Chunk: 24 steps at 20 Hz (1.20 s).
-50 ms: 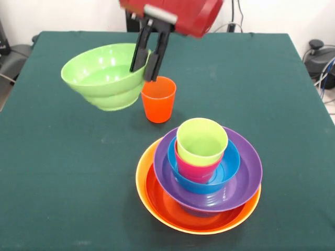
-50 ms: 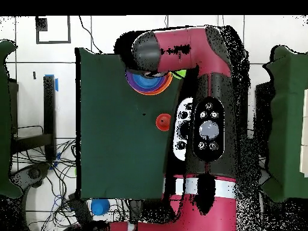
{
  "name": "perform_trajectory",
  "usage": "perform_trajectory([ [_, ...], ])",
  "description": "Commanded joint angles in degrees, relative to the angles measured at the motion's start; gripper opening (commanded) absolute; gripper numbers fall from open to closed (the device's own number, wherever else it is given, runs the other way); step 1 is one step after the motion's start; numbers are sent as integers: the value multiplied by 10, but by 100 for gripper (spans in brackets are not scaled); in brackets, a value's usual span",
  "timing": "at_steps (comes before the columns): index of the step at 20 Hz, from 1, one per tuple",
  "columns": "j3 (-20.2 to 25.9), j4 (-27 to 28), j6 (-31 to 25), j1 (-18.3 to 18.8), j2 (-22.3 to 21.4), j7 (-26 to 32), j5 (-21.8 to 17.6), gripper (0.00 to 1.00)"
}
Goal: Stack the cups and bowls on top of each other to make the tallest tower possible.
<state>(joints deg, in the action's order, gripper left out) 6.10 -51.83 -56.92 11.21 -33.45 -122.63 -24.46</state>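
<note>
The surface (image 1: 63,172) is covered in dark green cloth, and the red arm (image 2: 204,120) hangs over a big part of it in the overhead view. The tower (image 1: 201,178) sits toward the near side: a yellow-orange bowl (image 1: 144,183) at the bottom, a red-orange bowl (image 1: 172,206) in it, then a purple bowl (image 1: 246,172), a blue bowl (image 1: 227,170), a pink-red cup (image 1: 196,170) and a lime cup (image 1: 201,140) on top, 6 pieces. Off to the far left a green bowl (image 1: 104,76) hangs tilted above the surface, the end effector (image 1: 146,63) pinching its rim, 1 finger inside, 1 outside. An orange cup (image 1: 158,99) stands upright just beside it.
</note>
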Motion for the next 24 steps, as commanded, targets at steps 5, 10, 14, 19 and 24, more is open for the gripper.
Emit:
perform_trajectory([
  [5,34,211,-185,-59,89,83,-50,0],
  [10,40,278,-205,-79,138,66,-52,0],
  [14,31,280,-177,-88,159,39,-42,0],
  [19,22,292,-150,-95,184,25,-38,0],
  [24,7,300,-133,-102,202,9,-39,0],
])
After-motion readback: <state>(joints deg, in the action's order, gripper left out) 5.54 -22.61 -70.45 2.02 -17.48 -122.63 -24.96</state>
